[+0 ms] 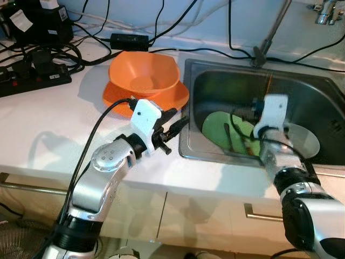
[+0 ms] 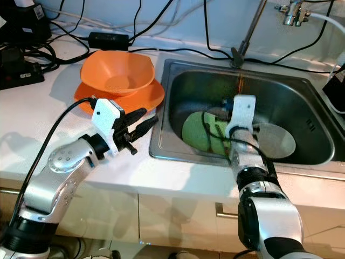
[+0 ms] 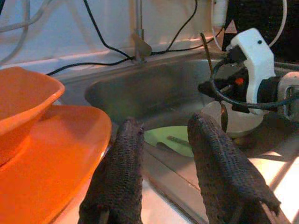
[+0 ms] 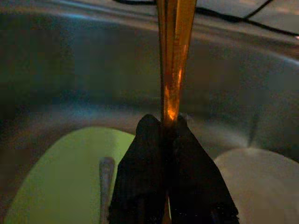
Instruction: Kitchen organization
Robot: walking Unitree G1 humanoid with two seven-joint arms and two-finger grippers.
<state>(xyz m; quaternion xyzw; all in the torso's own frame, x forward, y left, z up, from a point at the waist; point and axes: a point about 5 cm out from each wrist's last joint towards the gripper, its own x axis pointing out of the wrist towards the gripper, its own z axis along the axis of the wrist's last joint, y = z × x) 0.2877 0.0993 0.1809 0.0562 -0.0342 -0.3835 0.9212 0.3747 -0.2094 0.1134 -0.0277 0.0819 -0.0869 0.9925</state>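
Observation:
My right gripper [image 4: 163, 126] is down inside the steel sink [image 1: 186, 137], shut on a thin orange-brown stick [image 4: 174, 56] that stands upright above it [image 1: 268, 83]. Beneath it lies a green plate [image 1: 215, 129] with a dark utensil [image 4: 105, 177] resting on it, and a white plate [image 1: 304, 140] sits just to the right. My left gripper [image 1: 180, 120] hovers open over the counter at the sink's left rim, fingers [image 3: 126, 158] pointing toward the sink, nothing between them. Behind it an orange bowl [image 1: 143, 70] sits in an orange plate [image 1: 116, 97].
A power strip [image 1: 32, 75] with plugs and tangled black cables fills the counter's back left, and an adapter [image 1: 128, 39] lies behind the bowl. A metal rod [image 1: 272, 29] rises from the sink's back rim, with a tap [image 1: 326, 12] at the far right.

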